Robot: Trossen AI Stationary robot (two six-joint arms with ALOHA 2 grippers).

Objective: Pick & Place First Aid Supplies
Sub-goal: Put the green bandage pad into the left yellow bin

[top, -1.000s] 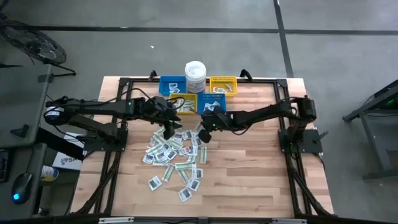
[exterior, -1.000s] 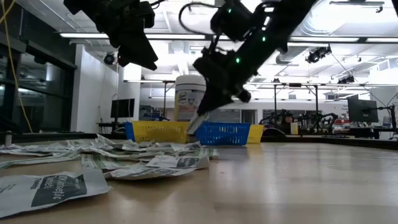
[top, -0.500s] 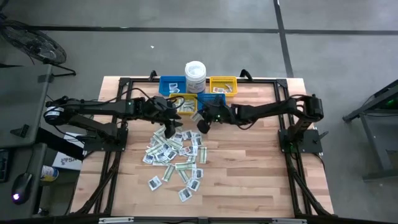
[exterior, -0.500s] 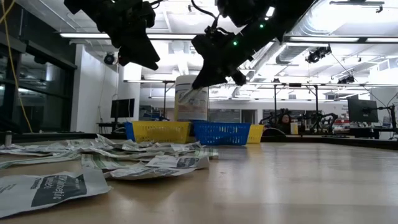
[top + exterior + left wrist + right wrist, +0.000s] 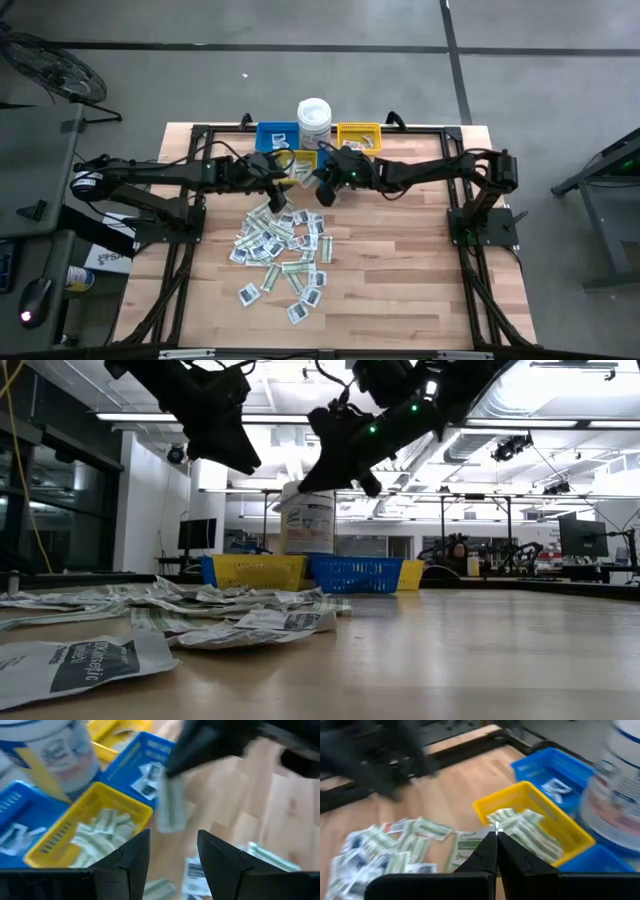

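- Now the right gripper has risen off the packet pile at centre frame and swung up-frame to the near yellow bin, and a hand-over to the left gripper is likely next.
- Its jaws are pinched on a green-and-white strip, which hangs beside that bin's rim.
- Left gripper hovers just left of it, fingers apart and empty, above the pile's upper edge.
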